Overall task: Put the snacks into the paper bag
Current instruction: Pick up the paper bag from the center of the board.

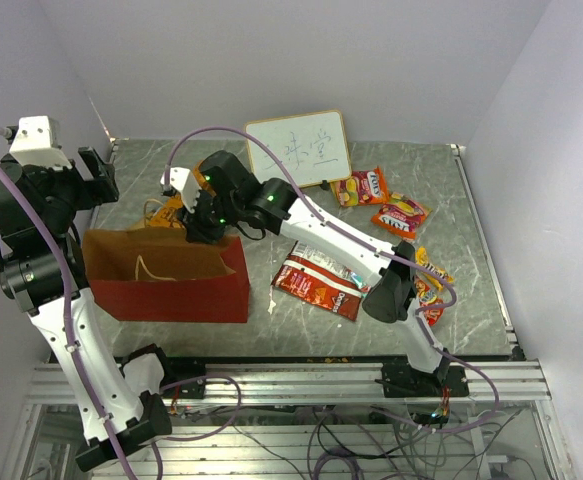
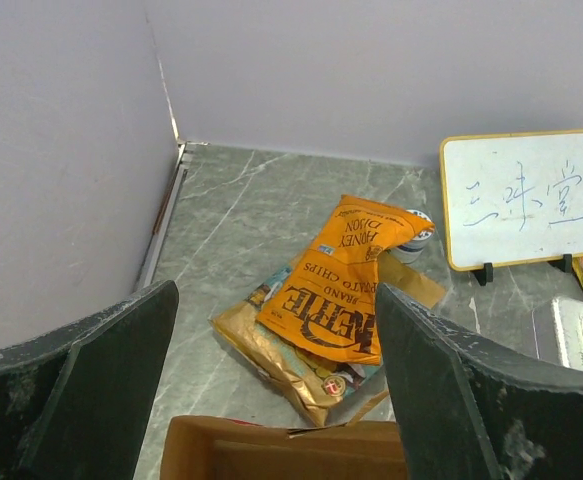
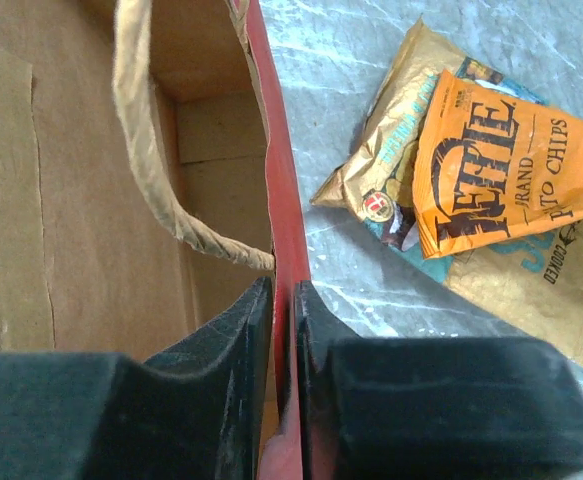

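A red paper bag (image 1: 171, 298) sits on a grey-green marbled table (image 1: 471, 200), its mouth open to the overhead camera and its brown inside showing. One twisted paper handle (image 3: 156, 190) droops inside the bag.

The right gripper (image 1: 208, 230) is at the bag's far rim, near the right-hand corner. Its wrist view shows the two dark fingers (image 3: 226, 335) drawn narrow, clamping the thin red wall of the bag between them.

The left gripper (image 2: 276, 292) hangs above the bag's far left side. Its fingers are spread wide and hold nothing.

Just beyond the bag's far rim lies a small pile of snacks. An orange Kettle chip packet (image 2: 346, 290) rests on top of a gold packet (image 2: 261, 345), and a teal edge peeks out between them.

To the right of the bag, near but apart from it, a long red chip bag (image 1: 316, 280) lies flat on the table. Farther right and beyond it lie two small red-and-orange packets (image 1: 381, 200). More yellow-and-red packets (image 1: 431, 285) sit well to the right of the bag, partly hidden by the right arm.

A small whiteboard (image 1: 299, 148) with blue handwriting stands upright beyond the bag, to its right.
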### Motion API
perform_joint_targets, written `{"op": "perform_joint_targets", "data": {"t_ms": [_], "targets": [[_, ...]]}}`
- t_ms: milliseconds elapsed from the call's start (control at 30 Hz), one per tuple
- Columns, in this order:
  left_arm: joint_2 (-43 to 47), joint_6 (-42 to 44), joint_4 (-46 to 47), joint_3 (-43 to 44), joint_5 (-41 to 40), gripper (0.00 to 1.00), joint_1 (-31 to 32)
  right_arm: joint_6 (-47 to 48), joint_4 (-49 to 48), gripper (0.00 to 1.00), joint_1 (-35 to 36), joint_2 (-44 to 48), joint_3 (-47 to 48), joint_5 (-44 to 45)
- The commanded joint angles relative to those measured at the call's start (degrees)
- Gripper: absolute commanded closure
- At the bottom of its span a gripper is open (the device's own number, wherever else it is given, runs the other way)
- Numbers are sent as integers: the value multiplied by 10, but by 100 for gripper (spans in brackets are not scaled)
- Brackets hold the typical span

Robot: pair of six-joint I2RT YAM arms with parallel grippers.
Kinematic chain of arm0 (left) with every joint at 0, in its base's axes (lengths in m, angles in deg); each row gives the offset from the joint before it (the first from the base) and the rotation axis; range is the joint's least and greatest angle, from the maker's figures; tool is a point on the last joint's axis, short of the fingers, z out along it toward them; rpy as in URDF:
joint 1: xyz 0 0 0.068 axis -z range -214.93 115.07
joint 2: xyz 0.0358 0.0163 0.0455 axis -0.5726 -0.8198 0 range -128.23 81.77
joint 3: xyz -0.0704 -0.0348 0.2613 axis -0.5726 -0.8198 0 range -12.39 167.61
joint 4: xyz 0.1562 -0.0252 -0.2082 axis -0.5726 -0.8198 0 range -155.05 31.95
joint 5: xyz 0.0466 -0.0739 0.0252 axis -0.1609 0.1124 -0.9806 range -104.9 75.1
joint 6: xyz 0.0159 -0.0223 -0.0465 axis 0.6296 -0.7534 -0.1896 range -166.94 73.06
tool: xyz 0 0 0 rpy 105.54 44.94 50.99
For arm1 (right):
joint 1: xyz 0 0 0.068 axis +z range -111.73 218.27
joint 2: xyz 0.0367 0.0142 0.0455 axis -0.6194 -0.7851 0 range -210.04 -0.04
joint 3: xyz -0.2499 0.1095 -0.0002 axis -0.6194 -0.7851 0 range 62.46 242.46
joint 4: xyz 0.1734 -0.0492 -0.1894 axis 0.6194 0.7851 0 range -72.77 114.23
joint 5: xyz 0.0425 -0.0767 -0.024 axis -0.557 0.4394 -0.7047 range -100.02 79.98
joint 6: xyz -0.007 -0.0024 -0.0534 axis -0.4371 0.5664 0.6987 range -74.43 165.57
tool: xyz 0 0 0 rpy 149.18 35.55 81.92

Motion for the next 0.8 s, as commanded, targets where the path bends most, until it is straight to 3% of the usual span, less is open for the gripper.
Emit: {"op": "perform_joint_targets", "data": {"t_ms": [0, 67, 333, 533, 767], "targets": [[8, -6, 18, -1, 15, 9, -6, -1, -2, 89, 3, -10, 20, 10], [5, -4, 15, 2, 16, 9, -6, -3, -4, 100, 4, -11, 23, 16], [-36, 13, -12, 41, 19, 7, -6, -10, -14, 100, 2, 57, -11, 63], [-69, -1, 0, 84, 10, 6, -6, -14, -41, 100, -10, 157, -98, 175], [-69, -22, 42, 75, 28, 6, -6, -58, -65, 100, -96, 224, -168, 131]]}}
